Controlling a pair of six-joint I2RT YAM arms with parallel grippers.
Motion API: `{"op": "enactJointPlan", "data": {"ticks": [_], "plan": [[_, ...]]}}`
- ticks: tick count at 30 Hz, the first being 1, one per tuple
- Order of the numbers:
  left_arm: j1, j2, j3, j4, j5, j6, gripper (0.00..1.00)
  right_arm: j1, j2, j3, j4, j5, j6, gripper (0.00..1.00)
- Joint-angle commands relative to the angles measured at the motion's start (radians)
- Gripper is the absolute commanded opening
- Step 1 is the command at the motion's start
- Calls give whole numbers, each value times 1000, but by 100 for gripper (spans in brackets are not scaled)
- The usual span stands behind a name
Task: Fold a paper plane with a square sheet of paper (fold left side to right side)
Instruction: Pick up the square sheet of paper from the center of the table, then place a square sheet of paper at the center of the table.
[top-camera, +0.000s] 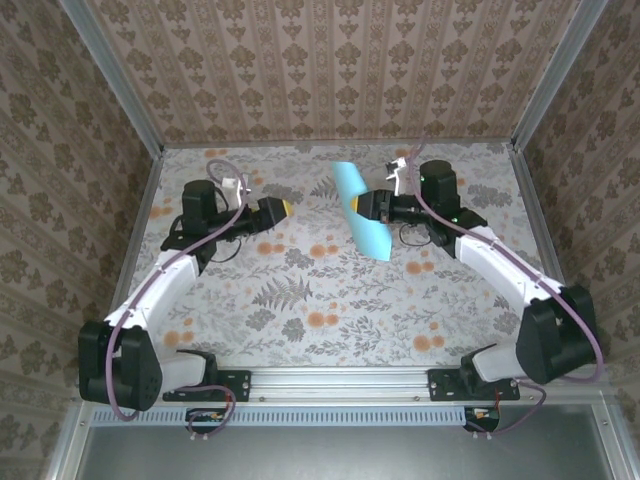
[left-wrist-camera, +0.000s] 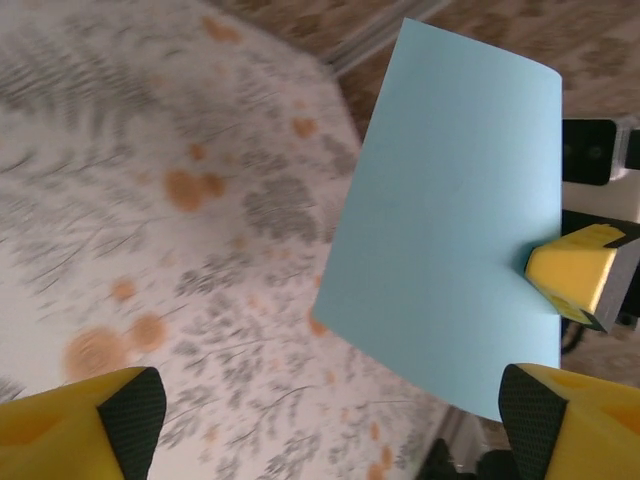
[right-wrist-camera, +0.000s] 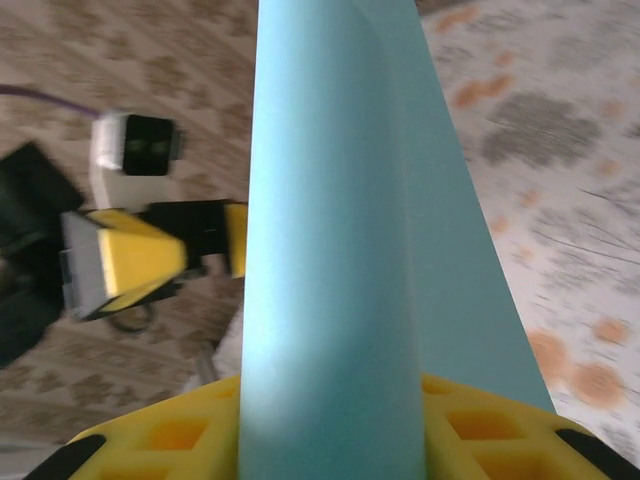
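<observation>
Stage: early, by my reading. The square sheet of paper (top-camera: 362, 215) is one broad light blue face in the left wrist view (left-wrist-camera: 450, 220), with no pointed dart shape anywhere.
Done: the sheet is off the tabletop (top-camera: 300, 300) and held in the air, standing on edge and leaning.
Fold state: in the right wrist view the sheet (right-wrist-camera: 340, 250) bows over lengthwise into a soft rounded band. I see no sharp, pressed crease, and I cannot tell whether the two halves meet.
Left to do: the left-to-right fold looks unflattened, and all the folds that would make the nose and wings are not yet done.
Right jaws: clenched on the sheet. One yellow pad (left-wrist-camera: 570, 280) presses on its right edge, and in the right wrist view the paper rises from between the yellow pads (right-wrist-camera: 180, 435).
Grip spot: on one side edge, about midway along it, so most of the sheet hangs free to the left of the right arm (top-camera: 500, 255).
Left jaws: released and spread wide, the pads (left-wrist-camera: 100, 420) at the two bottom corners of the left wrist view, with nothing between them.
Sheet to left jaws: in front of them and apart. From above, a gap of tabletop shows between the left arm (top-camera: 165, 275) tip and the paper.
Sheet to tabletop: above the far middle part, its lower corner pointing down toward the surface.
</observation>
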Motion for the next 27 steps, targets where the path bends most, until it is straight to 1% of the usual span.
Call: {"op": "enactJointPlan", "data": {"ticks": [1,5,10,13,16,18,19,22,23,24,26,27], "plan": [[-12,0,66,183,153,-73,91,1,-35,39,160,-183,136,38],[-43,20,110,231,189,-89,92,16,-47,82,244,-228,235,38],[-94,58,157,258,209,-91,94,52,-53,125,261,-238,259,38],[-116,77,171,323,221,-122,95,57,-51,129,265,-233,263,38],[-127,91,180,371,228,-149,92,57,-46,123,264,-226,262,39],[-129,96,182,386,230,-160,84,54,-43,121,231,-217,238,39],[-130,94,181,387,230,-160,76,53,-44,120,206,-207,220,39],[-128,86,176,362,222,-148,42,45,-50,115,118,-171,154,40],[-129,82,177,337,214,-135,31,40,-52,115,84,-156,130,40],[-129,77,175,310,208,-119,24,36,-53,113,64,-146,116,41],[-128,69,167,248,192,-79,12,25,-58,110,-13,-114,66,45],[-129,66,161,221,183,-62,10,19,-63,109,-49,-92,41,47]]}}
